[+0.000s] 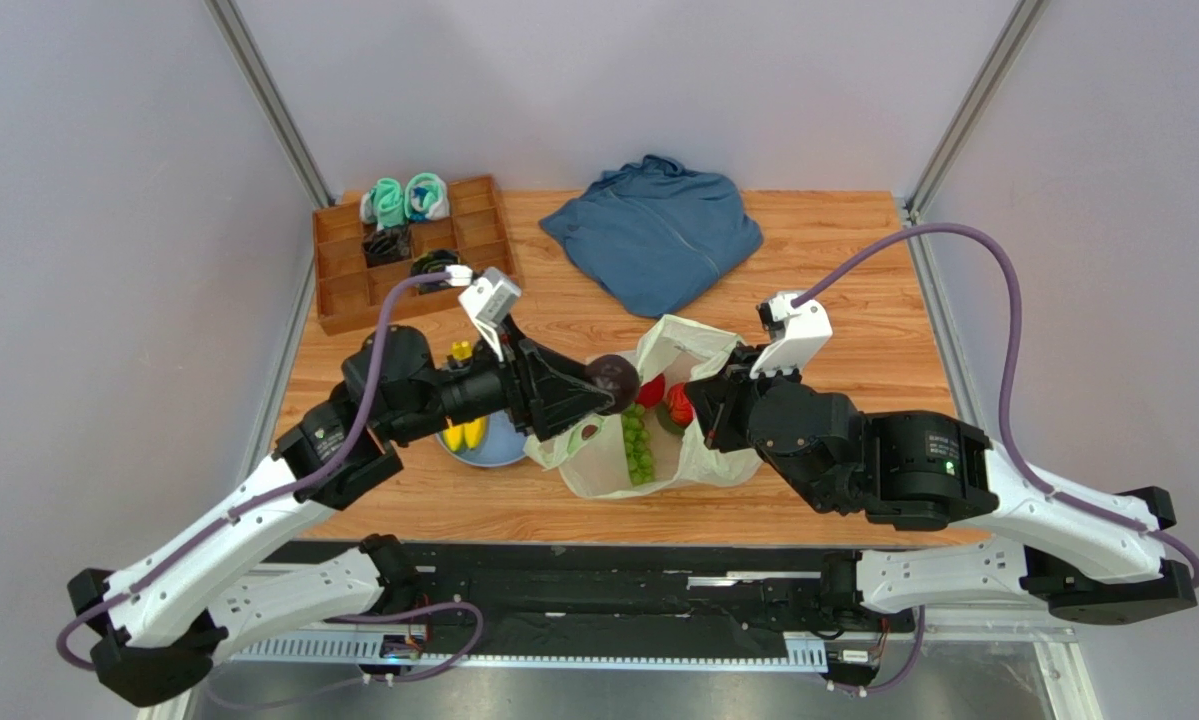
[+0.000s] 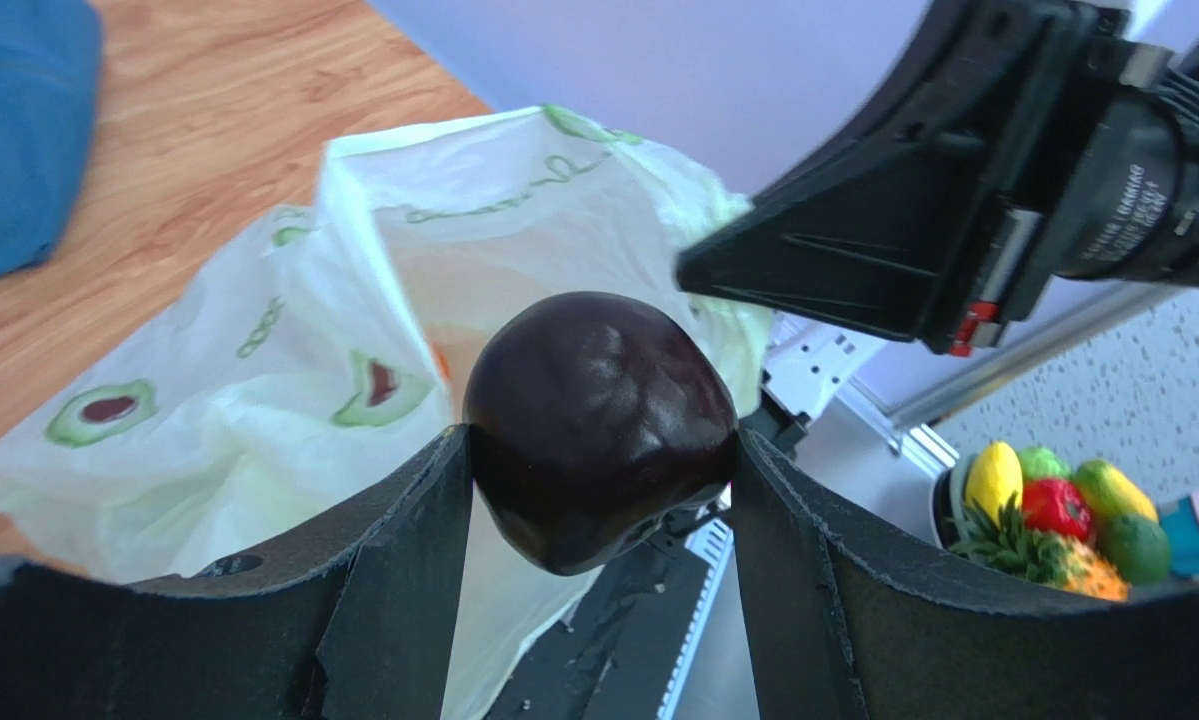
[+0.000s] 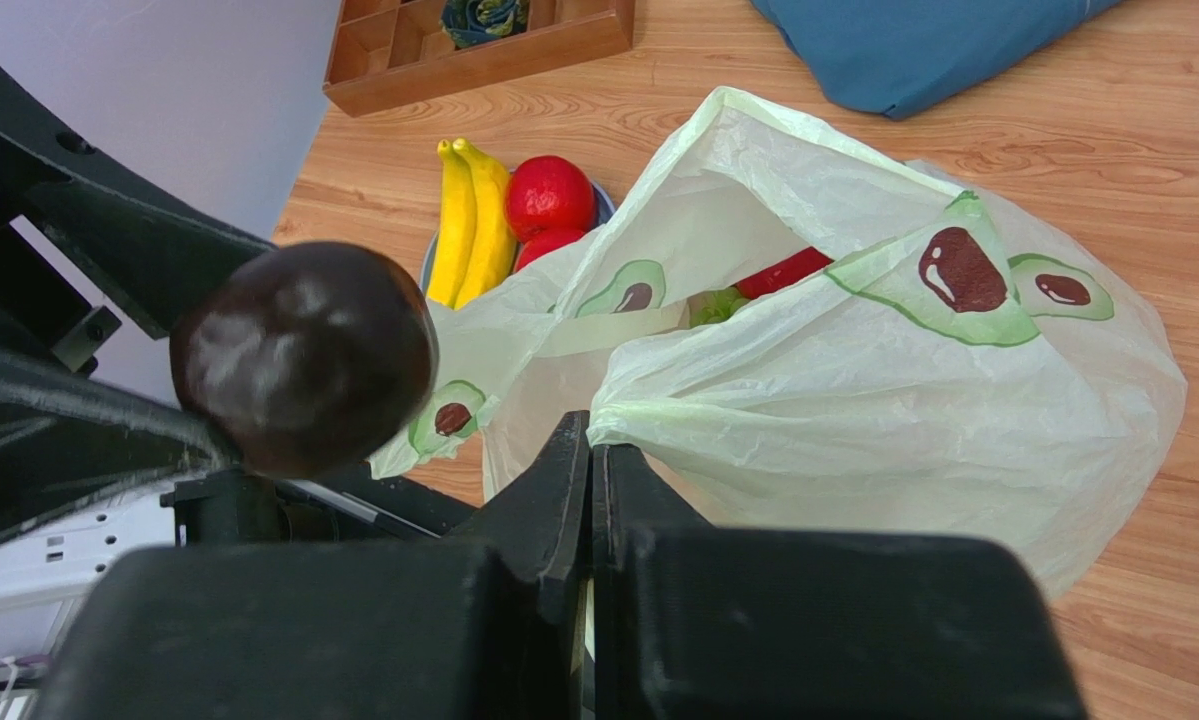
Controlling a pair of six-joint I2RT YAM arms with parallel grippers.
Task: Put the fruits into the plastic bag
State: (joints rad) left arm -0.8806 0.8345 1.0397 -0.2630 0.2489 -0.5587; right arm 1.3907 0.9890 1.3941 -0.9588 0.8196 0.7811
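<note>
1. The avocado (image 2: pixel 598 428) is dark brown, roundish and glossy with bright highlights. It's clamped between the matte black fingers of the left gripper (image 2: pixel 601 450), up in the air right at the bag's 9 o'clock rim.
2. The bag (image 3: pixel 861 405) is thin, crinkly pale-green film with little avocado prints. It sits mid-table with its mouth gaping. The right gripper (image 3: pixel 590 450) has its fingers squeezed fully together on a fold of the rim, on the 3 o'clock side.
3. Already inside are bumpy green grapes (image 1: pixel 638 446) and some shiny red pieces (image 1: pixel 665 398).
4. At 9 o'clock from the bag there's a blue plate (image 1: pixel 503 455) with a smooth yellow banana (image 3: pixel 467 218) and a round red fruit (image 3: pixel 548 195). From above, the left arm crosses over the plate and hides most of it.
5. A soft blue garment (image 1: pixel 658 240) lies folded at 12 o'clock. At 10 o'clock is a wooden divided tray (image 1: pixel 335 300) with rolled socks (image 1: pixel 405 200).
</note>
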